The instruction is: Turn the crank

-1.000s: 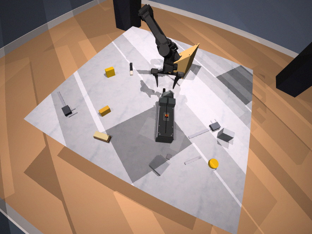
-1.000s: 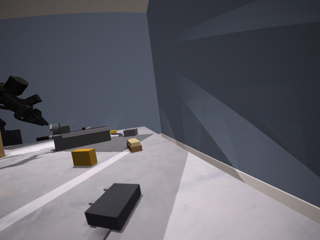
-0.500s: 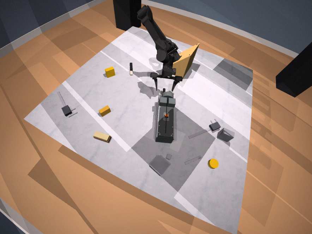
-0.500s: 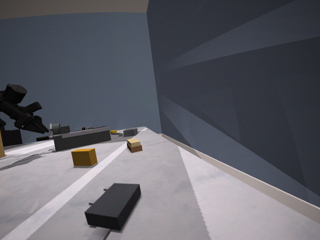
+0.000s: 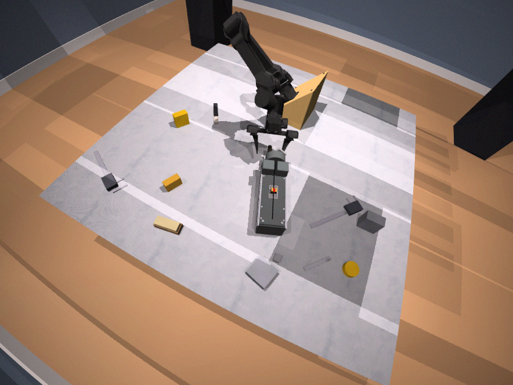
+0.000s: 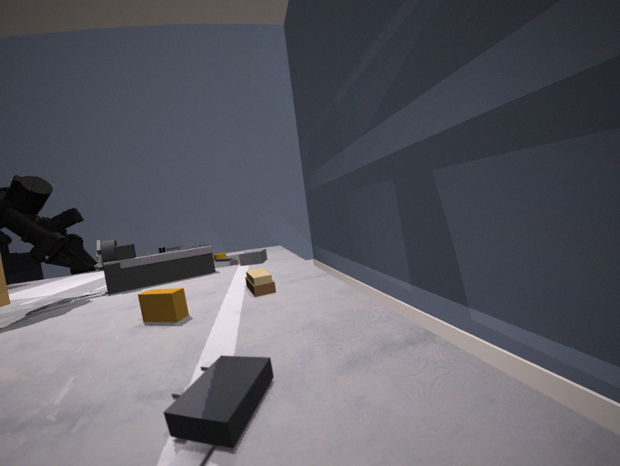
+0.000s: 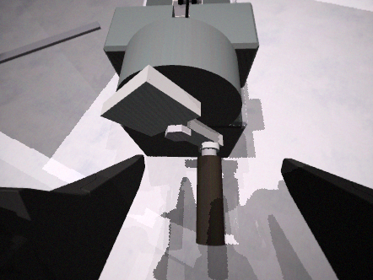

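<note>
The dark machine [image 5: 280,209] [image 6: 165,274] has a grey drum [image 5: 275,155] [image 7: 181,46] at its arm-side end. A pale crank arm [image 7: 149,103] sits on the drum's face, and its dark brown handle [image 5: 269,148] [image 7: 210,198] sticks out towards the arm. My gripper [image 5: 270,151] [image 6: 95,267] [image 7: 211,163] is wide open and empty, with one finger on each side of the handle, apart from it. The red pointer [image 5: 274,190] shows small between the brass marks; I cannot tell whether it is exactly level. In the exterior view the handle is hidden.
A tan slanted block [image 5: 304,101] stands close beside the arm. Yellow blocks [image 5: 180,118] [image 5: 172,182] [image 6: 163,304] and a tan-brown block [image 5: 167,225] [image 6: 260,282] lie to one side. A grey block [image 5: 371,221] and a yellow disc [image 5: 350,268] lie on the other side. A grey slab [image 5: 262,273] lies beyond the machine.
</note>
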Tool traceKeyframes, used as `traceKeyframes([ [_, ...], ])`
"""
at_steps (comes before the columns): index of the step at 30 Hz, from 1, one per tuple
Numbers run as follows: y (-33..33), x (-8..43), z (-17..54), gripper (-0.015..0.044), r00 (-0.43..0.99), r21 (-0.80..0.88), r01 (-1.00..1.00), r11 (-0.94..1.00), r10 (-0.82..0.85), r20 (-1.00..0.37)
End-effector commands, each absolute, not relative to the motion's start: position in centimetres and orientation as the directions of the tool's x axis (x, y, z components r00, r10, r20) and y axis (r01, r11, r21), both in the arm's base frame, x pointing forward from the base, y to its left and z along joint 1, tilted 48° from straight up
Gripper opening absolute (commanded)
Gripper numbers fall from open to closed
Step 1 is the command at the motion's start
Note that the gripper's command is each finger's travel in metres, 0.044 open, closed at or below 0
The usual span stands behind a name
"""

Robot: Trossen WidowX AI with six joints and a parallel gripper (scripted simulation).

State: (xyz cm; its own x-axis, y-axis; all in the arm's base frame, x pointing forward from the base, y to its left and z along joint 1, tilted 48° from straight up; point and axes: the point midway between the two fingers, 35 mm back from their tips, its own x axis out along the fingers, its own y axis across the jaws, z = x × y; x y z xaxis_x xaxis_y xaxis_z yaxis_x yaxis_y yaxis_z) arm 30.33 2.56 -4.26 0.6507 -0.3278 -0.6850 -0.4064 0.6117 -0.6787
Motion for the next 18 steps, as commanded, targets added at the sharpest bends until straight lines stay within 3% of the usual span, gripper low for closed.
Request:
traceKeyframes([
  [1, 2.1, 30.1, -4.8, 0.0440, 0.648, -0.675, -0.415, 0.610, -0.323, -0.690],
  [15, 0.6, 29.9, -6.0, 0.0440, 0.650, -0.678, -0.414, 0.607, -0.325, -0.687],
  [18, 0.6, 29.9, -6.0, 0.0361, 0.650, -0.678, -0.414, 0.607, -0.325, -0.687],
])
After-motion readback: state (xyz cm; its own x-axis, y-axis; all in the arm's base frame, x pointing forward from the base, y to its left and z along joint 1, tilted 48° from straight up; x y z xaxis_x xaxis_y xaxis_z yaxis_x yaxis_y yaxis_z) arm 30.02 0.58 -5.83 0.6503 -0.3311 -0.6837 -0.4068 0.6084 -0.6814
